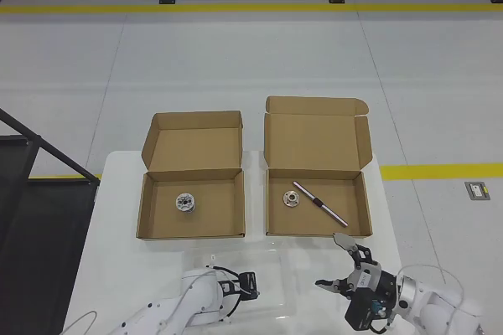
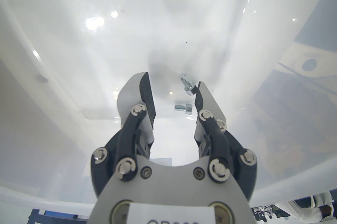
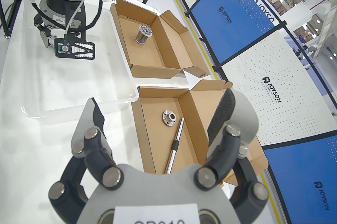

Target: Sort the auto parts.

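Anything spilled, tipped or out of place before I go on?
Nothing stands out. The toothed cylinder stands in the left box; the flange and rod lie in the right box. Two bolts sit loose in the clear tray, by the open left gripper.

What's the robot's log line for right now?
left gripper: open, in clear tray by two bolts | right gripper: open, empty, near right box | right box: flange, rod

The left end effector (image 2: 171, 89) points down, jaws parted; the right end effector (image 3: 160, 101) gapes wide.
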Motion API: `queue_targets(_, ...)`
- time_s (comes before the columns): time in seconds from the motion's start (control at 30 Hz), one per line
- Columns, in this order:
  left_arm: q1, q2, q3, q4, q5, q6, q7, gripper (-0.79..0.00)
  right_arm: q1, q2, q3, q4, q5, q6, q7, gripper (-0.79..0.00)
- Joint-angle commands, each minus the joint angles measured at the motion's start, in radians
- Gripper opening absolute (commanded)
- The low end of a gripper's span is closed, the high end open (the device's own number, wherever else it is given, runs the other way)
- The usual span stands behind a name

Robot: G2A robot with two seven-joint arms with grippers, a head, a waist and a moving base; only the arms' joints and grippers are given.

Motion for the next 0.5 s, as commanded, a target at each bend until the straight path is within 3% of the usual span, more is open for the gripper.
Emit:
queue_targets(0.0, 0.0, -0.003, -0.001, 0.002, 0.004, 0.006, -0.002, -0.391, 0.0, 0.0, 0.0, 0.0, 0.0, 0.0, 0.0, 0.0)
queue_targets(0.47, 0.012, -0.015, -0.016, 0.001, 0.015, -0.002, 0.007, -0.434, 0.0, 0.0, 0.0, 0.0, 0.0, 0.0, 0.0, 0.0)
